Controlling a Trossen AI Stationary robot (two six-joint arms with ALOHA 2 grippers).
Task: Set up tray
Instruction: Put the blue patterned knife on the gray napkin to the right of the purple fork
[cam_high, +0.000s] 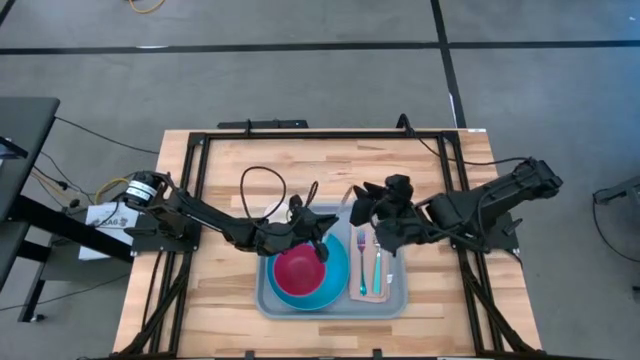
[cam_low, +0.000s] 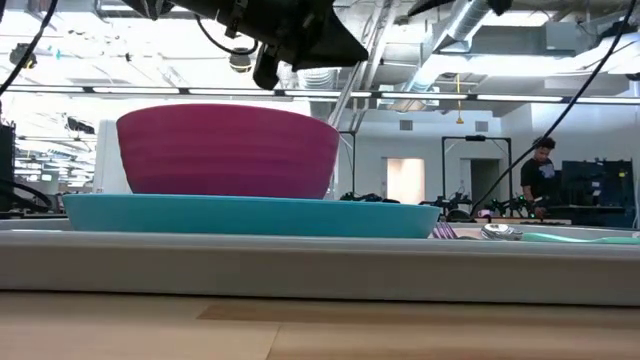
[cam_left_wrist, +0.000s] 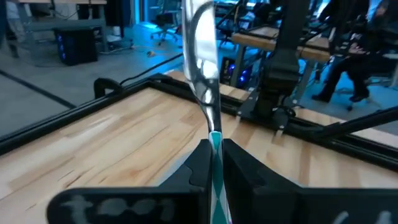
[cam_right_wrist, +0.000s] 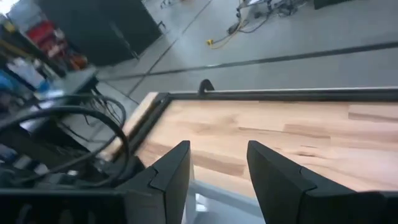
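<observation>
The grey-blue tray (cam_high: 392, 305) lies near the table's near edge and shows in the low view by its rim (cam_low: 300, 265). On its left half a magenta bowl (cam_high: 297, 272) (cam_low: 228, 150) stands in a bright-blue plate (cam_high: 335, 275) (cam_low: 250, 215). On its right half a fork (cam_high: 362, 248) and a teal-handled utensil (cam_high: 378, 268) lie on a salmon napkin (cam_high: 368, 292). My left gripper (cam_high: 330, 222) (cam_left_wrist: 214, 155) hovers over the tray's far edge, shut on another teal-handled metal utensil (cam_left_wrist: 202, 50). My right gripper (cam_high: 358, 205) (cam_right_wrist: 217, 168) is open, just beyond the tray's far edge, touching nothing. My left gripper pinches the utensil by its teal handle (cam_left_wrist: 215, 142) between the two fingers. The shiny metal end (cam_left_wrist: 200, 43) sticks up from the fingertips, steeply across the fingers' line. The utensil is lifted clear of the table and tray.
Bare wood lies left, right and far of the tray (cam_high: 250, 160). A black frame (cam_high: 300, 132) runs along the table's edges. A black cable loop (cam_high: 262, 185) hangs by the left arm. A person (cam_low: 540, 165) stands in the room behind.
</observation>
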